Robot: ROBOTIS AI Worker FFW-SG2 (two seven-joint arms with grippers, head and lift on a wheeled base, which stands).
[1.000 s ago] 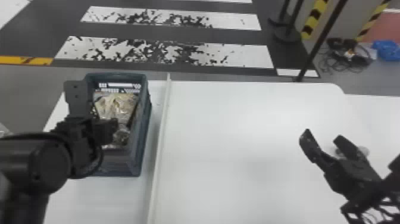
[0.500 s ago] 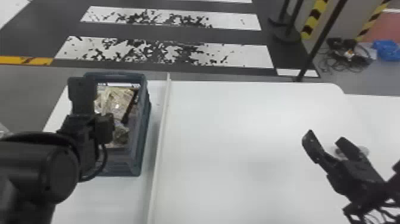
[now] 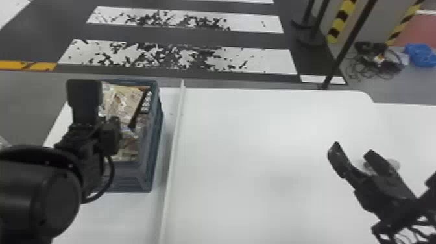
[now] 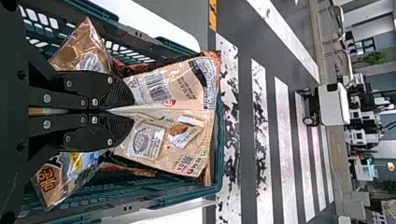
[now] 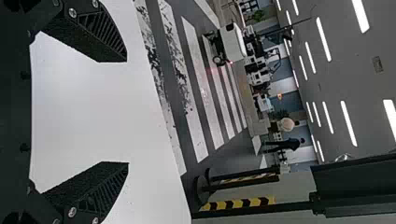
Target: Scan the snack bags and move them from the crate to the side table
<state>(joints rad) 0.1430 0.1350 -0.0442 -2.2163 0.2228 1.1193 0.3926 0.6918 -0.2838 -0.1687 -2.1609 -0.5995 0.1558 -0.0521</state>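
The left gripper (image 4: 123,112) is clamped on the brown snack bag (image 4: 187,156) inside the crate (image 4: 218,163) — the bag straight out beyond its tips, centre seam in line; the right gripper (image 3: 353,148), spread, is well right of the crate.

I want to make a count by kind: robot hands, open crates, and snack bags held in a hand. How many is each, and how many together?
Robot hands: 2 (left hand, right hand)
Open crates: 1 (crate)
Snack bags held: 1 (tan bag)
Total: 4
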